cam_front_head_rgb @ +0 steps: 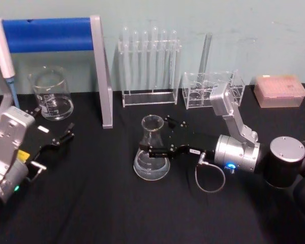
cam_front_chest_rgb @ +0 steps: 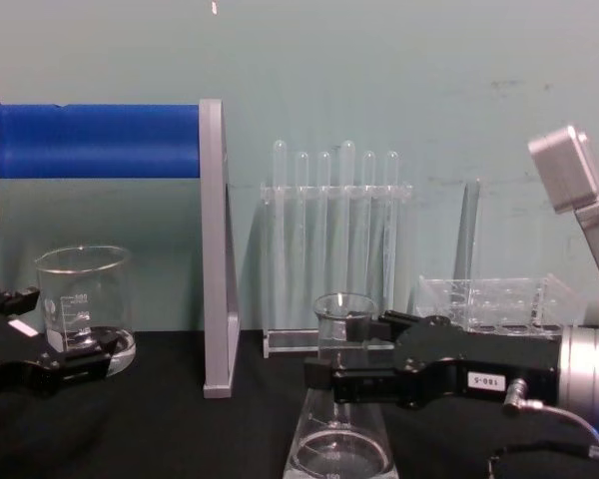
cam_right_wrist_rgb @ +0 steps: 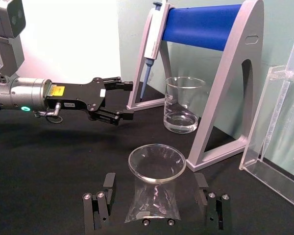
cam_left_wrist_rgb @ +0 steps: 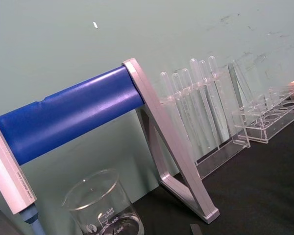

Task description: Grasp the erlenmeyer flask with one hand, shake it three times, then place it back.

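At centre, black two-jaw right gripper [cam_front_head_rgb: 158, 134] w/ silver wrist, extended from the right, jaws apart, straddling neck of clear glass erlenmeyer flask [cam_front_head_rgb: 151, 163]; small gap each side, not clamped. Flask upright on black tabletop [cam_front_head_rgb: 107, 203], a little liquid in base, in front of clear test-tube rack [cam_front_head_rgb: 148, 66]. At far left, black left gripper [cam_front_head_rgb: 62, 138], jaws apart, holding nothing, near squat glass beaker [cam_front_head_rgb: 52, 95].

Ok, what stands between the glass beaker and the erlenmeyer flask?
The grey upright of the blue-barred stand stands between the beaker and the flask; the head and chest views both show it.
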Tool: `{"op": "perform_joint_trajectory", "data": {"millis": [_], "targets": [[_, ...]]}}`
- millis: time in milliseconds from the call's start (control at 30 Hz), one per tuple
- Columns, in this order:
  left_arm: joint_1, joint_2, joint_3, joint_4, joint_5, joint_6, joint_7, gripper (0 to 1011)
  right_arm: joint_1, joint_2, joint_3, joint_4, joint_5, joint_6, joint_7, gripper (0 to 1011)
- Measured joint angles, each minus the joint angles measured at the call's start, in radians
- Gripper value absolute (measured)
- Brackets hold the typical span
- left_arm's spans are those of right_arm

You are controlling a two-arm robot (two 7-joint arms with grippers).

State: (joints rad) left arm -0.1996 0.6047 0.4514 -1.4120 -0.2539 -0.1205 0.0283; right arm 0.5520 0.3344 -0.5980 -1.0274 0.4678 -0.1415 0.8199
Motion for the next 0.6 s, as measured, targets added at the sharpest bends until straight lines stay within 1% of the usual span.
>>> {"op": "perform_joint_trajectory", "data": {"millis": [200, 300, 333, 433, 467, 567, 600], "targets": [[0.000, 0.000, 0.000, 0.000, 0.000, 0.000, 0.000, 1001, 0.000, 0.000, 0.000, 0.000, 0.000, 0.000, 0.000, 991], [0.000, 0.000, 0.000, 0.000, 0.000, 0.000, 0.000, 1001, -0.001, 0.000, 0.001, -0.001, 0.000, -0.001, 0.000, 929], [0.000, 0.000, 0.000, 0.000, 0.000, 0.000, 0.000, 1001, -0.001, 0.000, 0.001, -0.001, 0.000, -0.001, 0.000, 890], [0.000, 0.000, 0.000, 0.000, 0.000, 0.000, 0.000, 1001, -0.001, 0.000, 0.001, -0.001, 0.000, -0.001, 0.000, 841], [0.000, 0.000, 0.000, 0.000, 0.000, 0.000, 0.000, 1001, -0.001, 0.000, 0.001, -0.001, 0.000, -0.001, 0.000, 789], [0.000, 0.000, 0.000, 0.000, 0.000, 0.000, 0.000, 1001, -0.001, 0.000, 0.001, -0.001, 0.000, -0.001, 0.000, 733], [0.000, 0.000, 0.000, 0.000, 0.000, 0.000, 0.000, 1001, -0.001, 0.000, 0.001, -0.001, 0.000, -0.001, 0.000, 678]]}}
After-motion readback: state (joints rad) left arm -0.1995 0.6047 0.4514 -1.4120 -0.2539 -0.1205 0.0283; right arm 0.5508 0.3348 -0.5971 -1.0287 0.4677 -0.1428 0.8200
